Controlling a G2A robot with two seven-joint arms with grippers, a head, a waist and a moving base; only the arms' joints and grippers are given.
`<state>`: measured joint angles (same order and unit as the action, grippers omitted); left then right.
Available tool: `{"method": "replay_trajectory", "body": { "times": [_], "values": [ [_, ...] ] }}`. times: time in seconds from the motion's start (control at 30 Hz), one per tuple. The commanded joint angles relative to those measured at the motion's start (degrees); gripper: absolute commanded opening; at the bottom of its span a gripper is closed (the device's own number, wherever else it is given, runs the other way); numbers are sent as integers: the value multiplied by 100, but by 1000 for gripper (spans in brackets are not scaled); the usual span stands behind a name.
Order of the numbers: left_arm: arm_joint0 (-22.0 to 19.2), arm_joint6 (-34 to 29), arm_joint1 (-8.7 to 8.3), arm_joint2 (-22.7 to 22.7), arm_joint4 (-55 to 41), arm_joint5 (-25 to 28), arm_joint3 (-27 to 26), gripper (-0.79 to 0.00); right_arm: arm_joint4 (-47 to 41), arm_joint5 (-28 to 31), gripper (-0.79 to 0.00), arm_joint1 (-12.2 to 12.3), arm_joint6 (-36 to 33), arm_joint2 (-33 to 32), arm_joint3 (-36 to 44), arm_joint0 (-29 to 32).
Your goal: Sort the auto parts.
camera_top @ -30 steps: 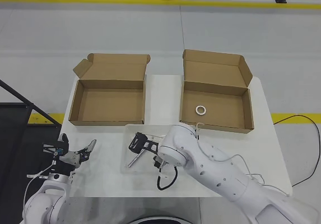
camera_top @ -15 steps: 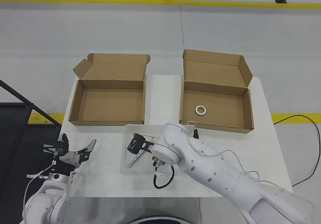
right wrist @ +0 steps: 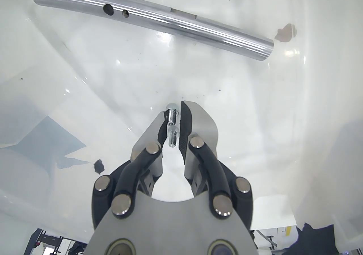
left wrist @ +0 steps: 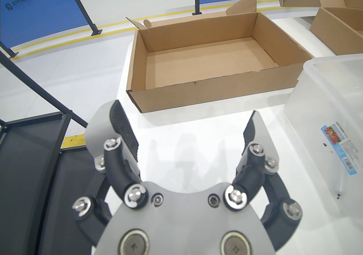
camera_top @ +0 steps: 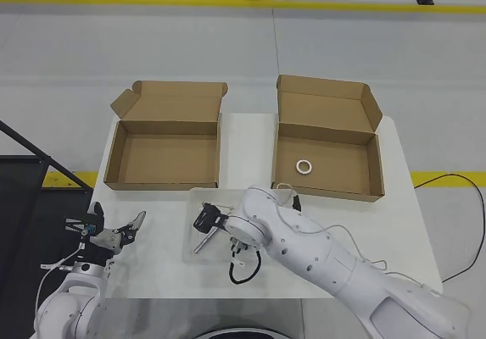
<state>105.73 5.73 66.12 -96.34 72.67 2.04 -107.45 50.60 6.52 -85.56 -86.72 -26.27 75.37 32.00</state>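
Observation:
My right gripper (right wrist: 174, 110) is down inside the clear plastic bin (camera_top: 190, 197), closing on a small threaded bolt (right wrist: 172, 116). A second small bolt (right wrist: 173, 137) sits just behind the first, between the pads. Beyond the fingertips a shiny metal rod (right wrist: 150, 16) with small holes lies on the bin floor. From above, the right gripper (camera_top: 202, 219) is over the bin's middle, just right of the rod (camera_top: 202, 243). My left gripper (left wrist: 184, 122) hovers open with nothing in it over the table's front left corner, where the top view shows the left gripper (camera_top: 128, 227).
Two open cardboard boxes stand at the back: the left box (camera_top: 168, 159) holds nothing, and the right box (camera_top: 327, 165) holds a white ring (camera_top: 304, 166). The left box (left wrist: 198, 54) and the bin's wall (left wrist: 326, 102) lie ahead of my left gripper. A black frame (left wrist: 34, 131) borders the table's left.
My right arm has shifted slightly down inside the bin. The left arm has not moved.

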Motion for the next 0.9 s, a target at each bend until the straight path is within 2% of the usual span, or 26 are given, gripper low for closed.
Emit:
{"method": "replay_trajectory", "body": {
  "times": [0.0,0.13,0.3,0.6,0.87],
  "values": [
    [0,0,0,0,0,0,0,0,7,-8,-785,-10,23,-29,7,-6],
    [0,0,0,0,0,0,0,0,-36,-10,-785,45,267,-317,229,17],
    [0,0,0,0,0,0,0,0,-121,144,-785,289,877,-1090,701,355],
    [0,0,0,0,0,0,0,0,-550,1144,-785,865,2023,-3183,2250,1661],
    [0,0,0,0,0,0,0,0,-967,1777,-785,1121,3080,-4561,3416,2585]
  ]
}}
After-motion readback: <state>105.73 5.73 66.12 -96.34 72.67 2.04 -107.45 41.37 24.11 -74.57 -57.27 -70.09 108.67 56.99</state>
